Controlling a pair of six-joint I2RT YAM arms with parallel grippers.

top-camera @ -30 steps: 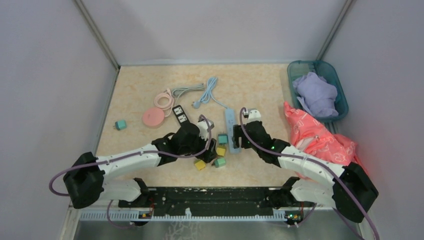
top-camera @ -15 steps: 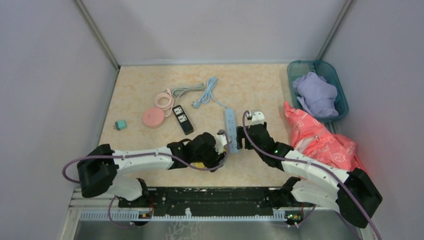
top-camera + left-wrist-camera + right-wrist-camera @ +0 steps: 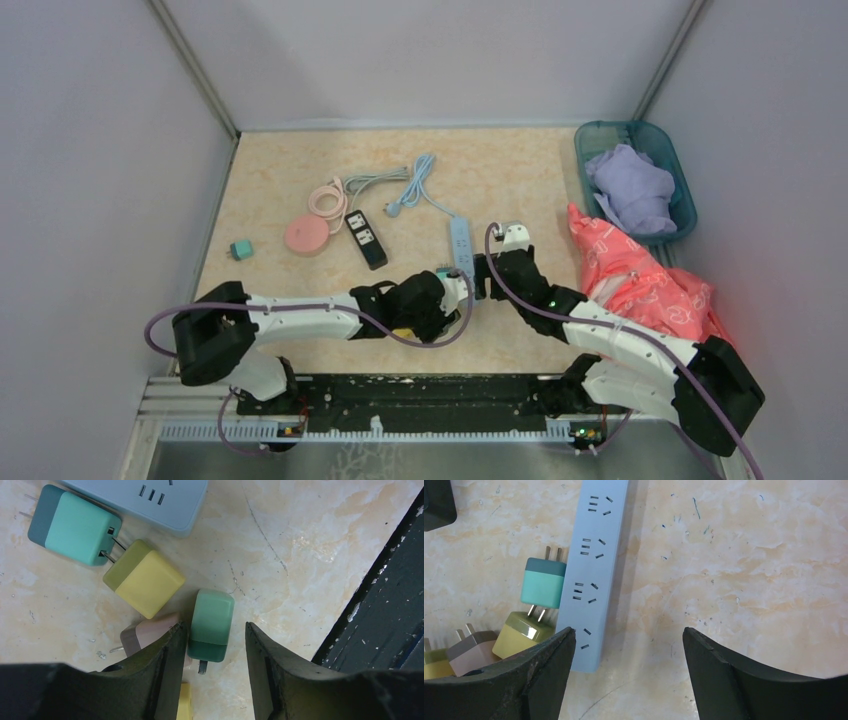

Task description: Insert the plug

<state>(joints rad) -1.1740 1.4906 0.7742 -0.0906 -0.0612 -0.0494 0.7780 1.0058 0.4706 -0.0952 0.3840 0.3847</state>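
Two sets of jaws: both spread, neither pinching anything.
Left jaws: my fingers (image 3: 165, 670) straddle the green plug (image 3: 211, 625), with a slim gap showing on one side.
Green plug: lying flat on the worktop (image 3: 300, 545), near the strip's (image 3: 594, 570) end.
Beside it: a pink plug (image 3: 147, 635) against one of my fingers, then a yellow plug (image 3: 145, 582) and a teal plug (image 3: 72, 527) by the strip.
Right jaws: wide apart over the strip's near end.
Farther out: black strip (image 3: 366, 238), cables (image 3: 385, 185), a basket (image 3: 600, 135) and red cloth (image 3: 640, 275) to my right.

L gripper (image 3: 454, 291) by pwr strip (image 3: 461, 238) (blue)
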